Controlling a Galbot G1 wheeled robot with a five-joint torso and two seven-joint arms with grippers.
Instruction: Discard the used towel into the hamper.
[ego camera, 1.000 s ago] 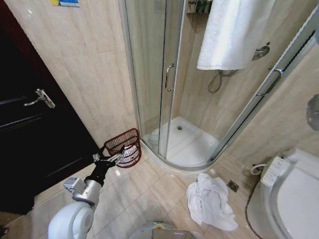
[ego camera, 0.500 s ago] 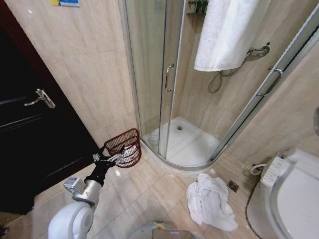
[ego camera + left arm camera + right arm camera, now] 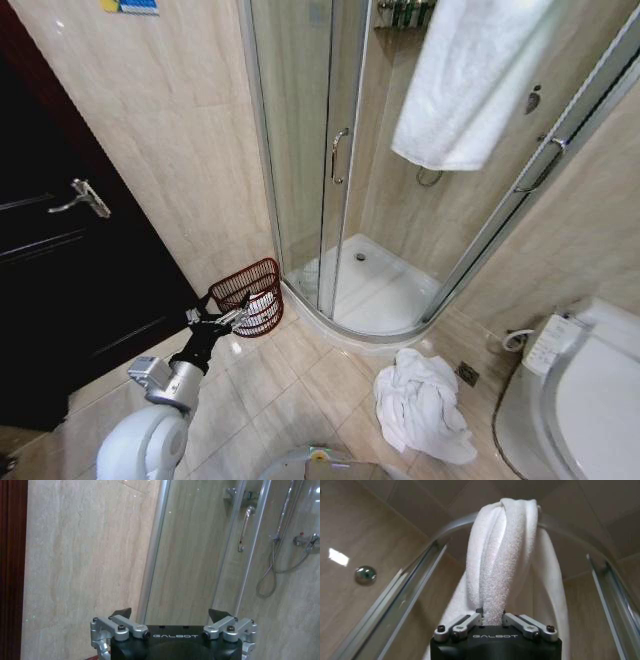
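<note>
A white towel (image 3: pixel 470 80) hangs slanted over the top rail of the shower enclosure at the upper right of the head view. In the right wrist view my right gripper (image 3: pixel 491 618) is shut on the towel (image 3: pixel 502 555), whose bunched folds rise from the fingers to the curved rail. The hamper (image 3: pixel 250 295), a dark red wire basket with something white inside, stands on the floor against the wall beside the shower. My left gripper (image 3: pixel 222 318) hovers just in front of the hamper, and the left wrist view shows it (image 3: pixel 171 613) open and holding nothing.
A crumpled white towel (image 3: pixel 422 405) lies on the floor tiles right of centre. A toilet (image 3: pixel 585 390) fills the lower right. The shower's glass door (image 3: pixel 310 150) and raised tray (image 3: pixel 375 290) stand ahead. A dark door (image 3: pixel 60 260) is on the left.
The hanging towel has swung and now hangs more slanted, covering most of the shower hose and mixer. The left arm has not moved.
</note>
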